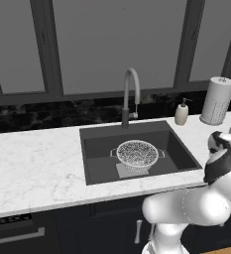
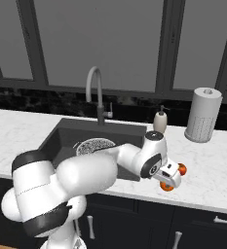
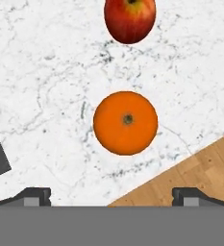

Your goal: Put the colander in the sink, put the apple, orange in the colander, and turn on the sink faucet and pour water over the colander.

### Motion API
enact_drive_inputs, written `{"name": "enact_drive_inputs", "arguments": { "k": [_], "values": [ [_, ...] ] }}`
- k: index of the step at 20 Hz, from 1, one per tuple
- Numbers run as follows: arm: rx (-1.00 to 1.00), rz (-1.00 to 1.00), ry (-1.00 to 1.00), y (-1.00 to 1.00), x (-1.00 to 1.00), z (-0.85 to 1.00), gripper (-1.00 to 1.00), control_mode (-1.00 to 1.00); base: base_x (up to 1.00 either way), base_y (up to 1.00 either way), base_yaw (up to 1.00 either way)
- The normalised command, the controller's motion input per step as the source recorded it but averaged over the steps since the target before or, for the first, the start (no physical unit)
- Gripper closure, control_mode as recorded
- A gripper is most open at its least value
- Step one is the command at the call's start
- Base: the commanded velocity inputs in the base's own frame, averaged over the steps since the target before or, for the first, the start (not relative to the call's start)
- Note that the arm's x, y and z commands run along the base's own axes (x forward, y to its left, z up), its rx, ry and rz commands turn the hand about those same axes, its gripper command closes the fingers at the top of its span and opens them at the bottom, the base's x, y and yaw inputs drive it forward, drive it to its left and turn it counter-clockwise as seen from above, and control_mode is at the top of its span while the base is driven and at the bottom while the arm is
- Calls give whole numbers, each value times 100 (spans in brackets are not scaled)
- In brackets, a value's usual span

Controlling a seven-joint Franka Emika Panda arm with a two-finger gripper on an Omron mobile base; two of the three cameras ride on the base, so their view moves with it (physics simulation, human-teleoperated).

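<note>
The tabletop [image 1: 32, 163] was white marble veined with grey, below dark window panes and a black stone backsplash [image 1: 47, 116]; the sink [image 1: 174, 144] was sunk into it, with the colander [image 1: 137, 153] on its floor and the sink faucet [image 1: 131, 94] behind; right of the sink stood a soap bottle [image 1: 181, 113] and a paper-towel roll [image 1: 217, 101]; the gripper [image 3: 111, 194] hung wide open, holding nothing, over the orange [image 3: 125, 123], the apple [image 3: 130, 19] just beyond; wooden floor [image 3: 195, 168] showed past the tabletop's edge.
</note>
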Motion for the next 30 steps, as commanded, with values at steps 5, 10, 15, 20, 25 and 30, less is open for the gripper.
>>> {"name": "enact_drive_inputs", "arguments": {
  "k": [5,10,15,20,25,30],
  "values": [
    [4,-2,1,-41,28,-39,-100,-100,0,0,0],
    [1,-4,1,-33,22,-31,-100,-100,0,0,0],
    [2,-1,0,-14,27,-26,-100,-100,0,0,0],
    [2,-1,0,-9,13,-28,100,-100,0,0,0],
    [5,-5,-2,-6,-2,-23,100,-100,0,0,0],
    [8,-6,-23,26,-18,16,100,-100,0,0,0]
  ]
}}
